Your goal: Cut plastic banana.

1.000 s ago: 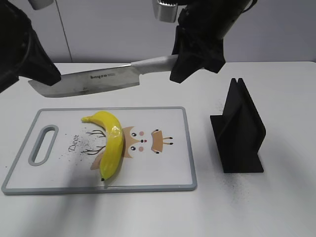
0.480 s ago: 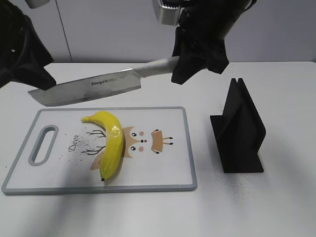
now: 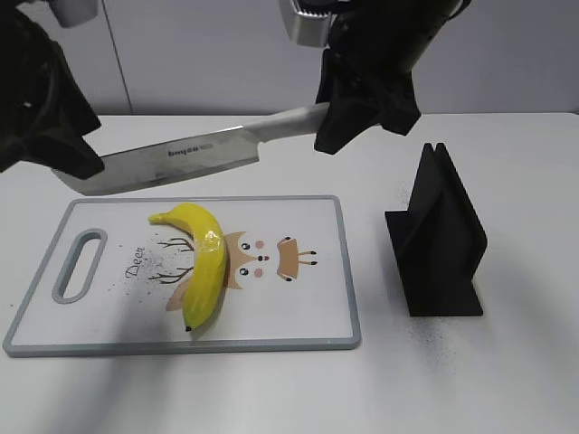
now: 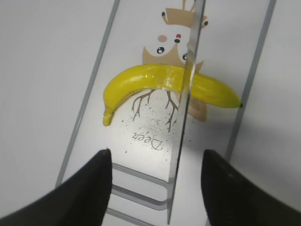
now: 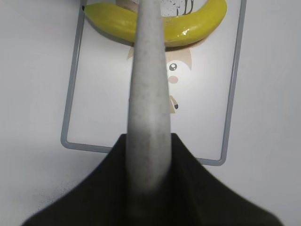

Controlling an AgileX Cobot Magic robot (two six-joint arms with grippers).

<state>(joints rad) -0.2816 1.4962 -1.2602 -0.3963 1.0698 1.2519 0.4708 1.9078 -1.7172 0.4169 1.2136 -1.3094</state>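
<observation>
The plastic banana [image 3: 201,262] lies on the white cutting board [image 3: 308,312], left of the deer print. My right gripper [image 3: 330,122] is shut on the grey handle of a broad knife [image 3: 172,155] and holds it in the air behind the board, blade pointing left. In the right wrist view the handle [image 5: 149,94] runs out of the jaws [image 5: 149,155] towards the banana [image 5: 197,23]. My left gripper [image 3: 77,158] is open at the blade's tip. In the left wrist view its fingers [image 4: 155,165] stand either side of the blade [image 4: 186,117], above the banana [image 4: 150,82].
A black knife stand [image 3: 439,240] stands on the white table to the right of the board. The board has a grey rim and a handle slot [image 3: 80,264] at its left end. A grey wall is behind.
The knife's tip has dipped a little. My left gripper has opened at the blade tip. The banana has not moved.
</observation>
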